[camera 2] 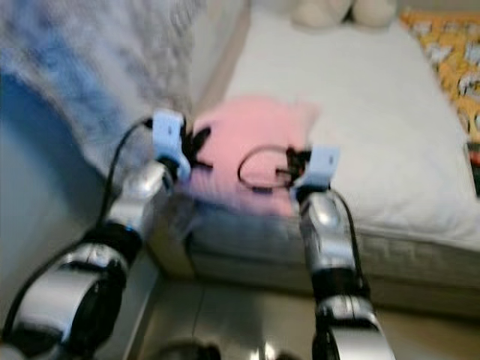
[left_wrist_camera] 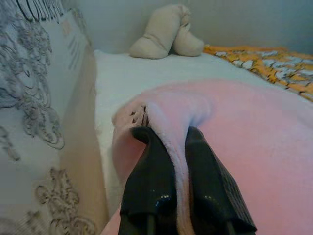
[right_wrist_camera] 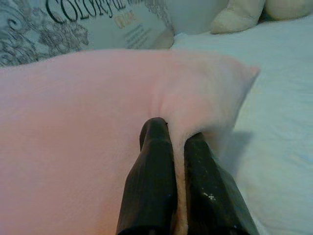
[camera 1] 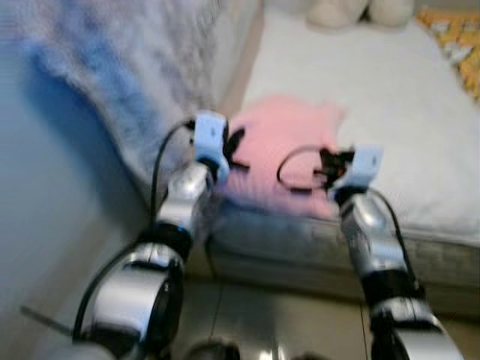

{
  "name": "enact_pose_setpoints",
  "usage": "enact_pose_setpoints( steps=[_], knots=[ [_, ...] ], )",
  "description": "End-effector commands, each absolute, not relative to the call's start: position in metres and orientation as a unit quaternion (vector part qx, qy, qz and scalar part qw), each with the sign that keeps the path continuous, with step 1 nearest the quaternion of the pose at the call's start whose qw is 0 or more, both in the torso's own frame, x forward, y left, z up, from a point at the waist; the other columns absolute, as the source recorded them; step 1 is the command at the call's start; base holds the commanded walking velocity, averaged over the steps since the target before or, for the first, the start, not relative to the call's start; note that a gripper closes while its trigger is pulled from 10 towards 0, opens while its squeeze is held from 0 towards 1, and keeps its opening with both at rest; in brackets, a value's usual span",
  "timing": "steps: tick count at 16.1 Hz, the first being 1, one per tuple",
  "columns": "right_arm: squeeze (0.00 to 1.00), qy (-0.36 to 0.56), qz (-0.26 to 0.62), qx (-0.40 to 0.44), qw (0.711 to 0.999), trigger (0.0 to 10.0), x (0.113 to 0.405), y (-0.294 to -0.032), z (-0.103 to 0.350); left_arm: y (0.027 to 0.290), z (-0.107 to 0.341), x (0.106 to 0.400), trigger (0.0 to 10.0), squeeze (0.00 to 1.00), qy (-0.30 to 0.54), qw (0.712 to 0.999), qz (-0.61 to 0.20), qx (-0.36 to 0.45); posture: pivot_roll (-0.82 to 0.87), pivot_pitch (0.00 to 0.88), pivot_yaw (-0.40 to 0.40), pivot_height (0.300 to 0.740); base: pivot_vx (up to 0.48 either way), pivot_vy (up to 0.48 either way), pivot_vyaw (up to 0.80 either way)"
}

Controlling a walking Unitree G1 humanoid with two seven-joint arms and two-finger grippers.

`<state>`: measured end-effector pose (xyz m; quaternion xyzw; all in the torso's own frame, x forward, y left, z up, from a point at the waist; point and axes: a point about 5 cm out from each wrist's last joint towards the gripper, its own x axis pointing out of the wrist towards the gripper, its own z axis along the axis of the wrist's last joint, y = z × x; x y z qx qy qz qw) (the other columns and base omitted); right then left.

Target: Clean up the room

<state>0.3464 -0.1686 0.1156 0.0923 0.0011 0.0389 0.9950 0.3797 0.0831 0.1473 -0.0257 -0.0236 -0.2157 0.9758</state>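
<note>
The pink pillow (camera 1: pixel 281 150) lay on the near left part of the bed (camera 1: pixel 390 97), its near edge reaching the edge of the mattress, and it stretched from left to right between the two arms. The grippers were at its left and right sides, so neither arm was nearer than the other. The left gripper (left_wrist_camera: pixel 168 142) held the left corner: its fingers (left_wrist_camera: pixel 151 171) were almost closed, with a fold of pink cloth pinched between them. The right gripper (right_wrist_camera: pixel 171 134) held the right edge in the same way, fingers (right_wrist_camera: pixel 156 156) narrow around a ridge of cloth. The rest of the pillow lay between the two grippers. Farther away, a beige soft toy (left_wrist_camera: pixel 166 32) rested at the far end, and an orange patterned cover (camera 1: pixel 454 37) lay at the far right.
</note>
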Motion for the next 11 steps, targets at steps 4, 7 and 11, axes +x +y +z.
enact_pose_setpoints(
  steps=[4,7,11],
  knots=[
    [0.00,-0.024,0.022,0.081,0.996,0.0,0.3481,-0.1778,0.1253,0.0879,0.1601,0.3838,0.0,0.00,-0.052,0.977,-0.206,-0.013,-0.06,0.000,0.061,0.740,0.480,0.000,0.00],
    [0.00,-0.023,0.021,0.081,0.996,0.0,0.3477,-0.1782,0.1244,0.0869,0.1584,0.3831,0.0,0.00,-0.049,0.977,-0.209,-0.010,-0.06,0.000,0.063,0.740,0.480,0.000,0.00],
    [0.00,-0.024,0.018,0.082,0.996,0.0,0.3479,-0.1781,0.1241,0.0842,0.1579,0.3828,0.0,0.00,-0.047,0.975,-0.215,-0.007,-0.06,0.000,0.066,0.740,0.480,0.000,0.00]
  ],
)
